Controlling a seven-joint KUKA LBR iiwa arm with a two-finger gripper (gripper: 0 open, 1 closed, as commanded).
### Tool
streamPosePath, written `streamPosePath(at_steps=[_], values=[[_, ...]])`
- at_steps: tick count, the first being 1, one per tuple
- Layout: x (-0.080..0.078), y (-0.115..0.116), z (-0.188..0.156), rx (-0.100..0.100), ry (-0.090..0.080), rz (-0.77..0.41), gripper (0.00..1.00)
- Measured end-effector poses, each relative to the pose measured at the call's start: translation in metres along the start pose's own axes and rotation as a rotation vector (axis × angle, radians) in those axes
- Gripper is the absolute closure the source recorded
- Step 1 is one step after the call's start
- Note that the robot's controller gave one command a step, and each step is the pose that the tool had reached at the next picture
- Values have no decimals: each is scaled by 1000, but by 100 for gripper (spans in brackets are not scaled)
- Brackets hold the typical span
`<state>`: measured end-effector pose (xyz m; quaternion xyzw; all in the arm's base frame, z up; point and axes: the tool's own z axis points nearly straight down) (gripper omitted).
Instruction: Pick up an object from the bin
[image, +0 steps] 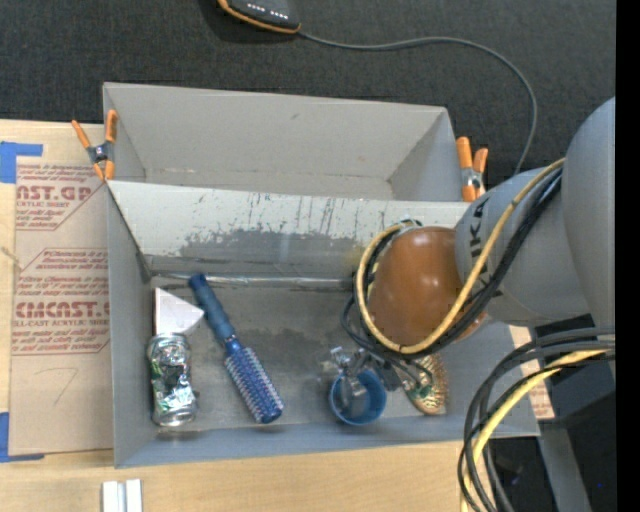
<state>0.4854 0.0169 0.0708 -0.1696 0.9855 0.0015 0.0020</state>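
Fingers first: honestly can't tell whether they're spread or pinched. The gripper (366, 379) is just a cluster of small metal bits poking out from under the arm's brown cover (420, 285) and its looped cables, and the tips sit low, right at a round blue cup (362, 408). The metal overlaps the cup's top edge, but whether anything is actually clamped can't be made out.

The cup sits near the bin's (280, 150) front wall, right of the middle. Just beside it on the right is a gold lumpy thing (431, 396), tucked under the cables and close to the gripper.

Everything else is off to the left, well apart from the gripper. A blue brush (237, 352) lies diagonally with its bristle end nearest the cup. A crushed can (171, 382) sits near the front left corner, with a white wedge (175, 310) just behind it, near the brush handle.
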Motion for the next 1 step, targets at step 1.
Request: streamPosePath(at_steps=[1], values=[[0, 0, 0, 0, 0, 0, 100]])
